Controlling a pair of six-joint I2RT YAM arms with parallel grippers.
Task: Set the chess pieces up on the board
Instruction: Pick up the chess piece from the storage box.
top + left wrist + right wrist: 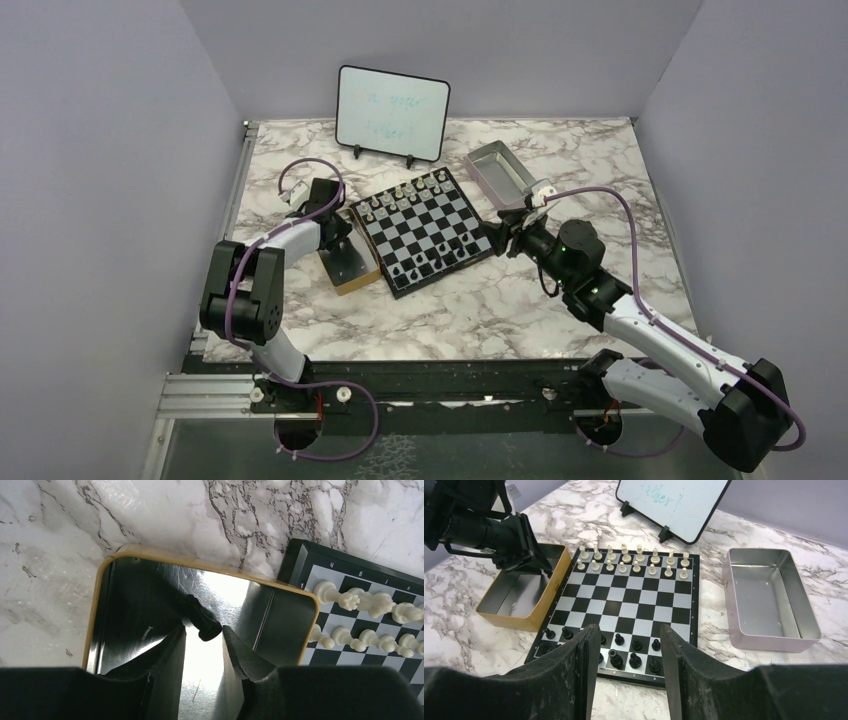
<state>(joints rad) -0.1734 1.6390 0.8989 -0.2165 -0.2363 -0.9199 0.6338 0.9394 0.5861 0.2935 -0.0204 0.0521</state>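
The board (pixel 425 225) lies in the middle of the table, turned at an angle. Several black chess pieces (pixel 430 262) stand in its two near rows, also seen in the right wrist view (pixel 616 656). My left gripper (pixel 203 627) is down inside the tan box (pixel 210 565), jaws open. One black chess piece (pixel 200 616) lies tilted on the box's shiny floor between the fingertips, against the right finger (pixel 235 650). My right gripper (pixel 629 627) is open and empty, well above the board's (pixel 629 595) near edge by the black rows.
Pale white pieces (pixel 624 557) fill the board's two far rows. A grey metal tray (pixel 500 172) stands right of the board, with nothing in it in the right wrist view (pixel 769 595). A small whiteboard (pixel 392 112) stands at the back. Side walls close in the table.
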